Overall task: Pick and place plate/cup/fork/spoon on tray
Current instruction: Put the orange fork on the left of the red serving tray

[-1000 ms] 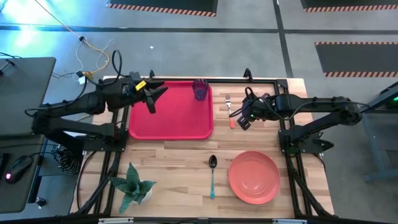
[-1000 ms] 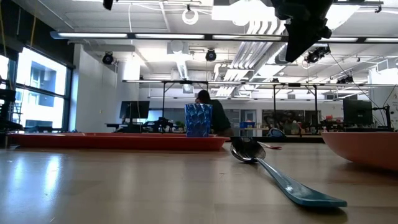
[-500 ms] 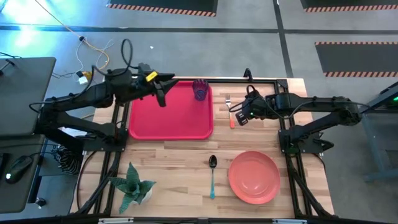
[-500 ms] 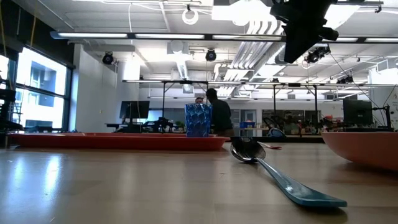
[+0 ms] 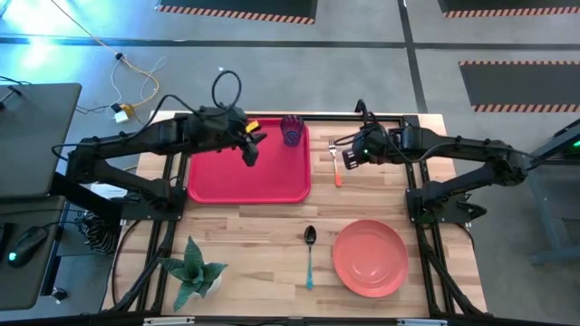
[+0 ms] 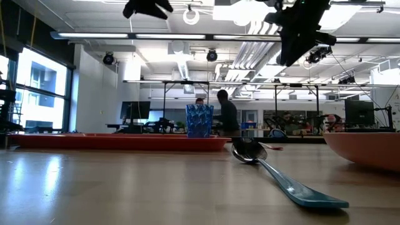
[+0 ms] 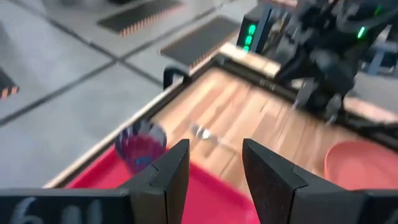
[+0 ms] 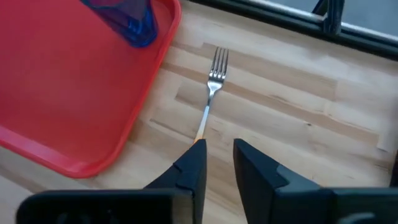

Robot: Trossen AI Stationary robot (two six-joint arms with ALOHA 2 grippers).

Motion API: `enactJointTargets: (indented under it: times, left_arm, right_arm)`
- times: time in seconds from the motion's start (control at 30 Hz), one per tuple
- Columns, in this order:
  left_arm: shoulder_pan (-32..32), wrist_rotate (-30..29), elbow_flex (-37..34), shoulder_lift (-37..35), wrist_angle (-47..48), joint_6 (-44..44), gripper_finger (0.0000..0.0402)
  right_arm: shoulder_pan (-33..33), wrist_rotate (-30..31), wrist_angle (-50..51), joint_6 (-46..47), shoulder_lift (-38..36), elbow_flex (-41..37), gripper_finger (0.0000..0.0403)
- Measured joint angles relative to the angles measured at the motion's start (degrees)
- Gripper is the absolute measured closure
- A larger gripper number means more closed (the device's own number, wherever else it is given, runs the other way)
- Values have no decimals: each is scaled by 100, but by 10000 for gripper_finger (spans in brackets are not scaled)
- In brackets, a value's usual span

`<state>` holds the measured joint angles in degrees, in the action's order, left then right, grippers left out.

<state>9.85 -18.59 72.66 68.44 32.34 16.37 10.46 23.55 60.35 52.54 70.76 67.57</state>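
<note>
The wooden table (image 5: pixel 272 226) carries everything, and the red tray (image 5: pixel 249 172) lies on its far left part, with only the dark blue-purple cup (image 5: pixel 291 129) standing in its far right corner. The salmon-pink plate (image 5: pixel 369 258) rests on the near right of the table, well apart from the tray, and a potted plant (image 5: pixel 193 272) sits at the near left. The left gripper (image 5: pixel 251 145) hangs above the tray's far edge near the cup, its fingers spread and holding nothing. The right gripper (image 5: pixel 346 156) hovers over the bare wood just right of the tray, its fingers a narrow gap apart and empty. The spoon (image 5: pixel 309 256) lies near the plate, blue handle pointing toward the near edge. The fork (image 5: pixel 334 159) is the piece that matters now: it lies on the wood between the tray's right rim and the right gripper, its long axis running near to far, tines at the far end and orange handle at the near end. In the right wrist view the handle (image 8: pixel 200 132) runs down behind the left finger's tip, so the right arm is clearly the nearer one and looks lined up to come down on the fork.
</note>
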Motion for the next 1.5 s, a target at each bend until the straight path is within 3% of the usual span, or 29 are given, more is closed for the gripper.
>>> enactJointTargets:
  times: [0.2, 0.4, 0.53, 1.13, 1.5]
  left_arm:
    - [52, 2, 0, 159, 569, 389, 263]
    - [234, 295, -2, 350, 870, 468, 263]
    - [390, 660, -2, 418, 927, 520, 263]
    - [632, 817, -2, 392, 1302, 752, 263]
    - [632, 817, -2, 392, 1301, 709, 263]
  right_arm:
    - [300, -10, -343, -253, 27, 2, 295]
    - [617, -256, -555, -403, 225, 7, 292]
    - [762, -509, -626, -396, 523, 7, 292]
    - [1217, -1796, -962, -778, 2052, 7, 292]
    - [1538, -2170, -1554, -1253, 2891, 7, 292]
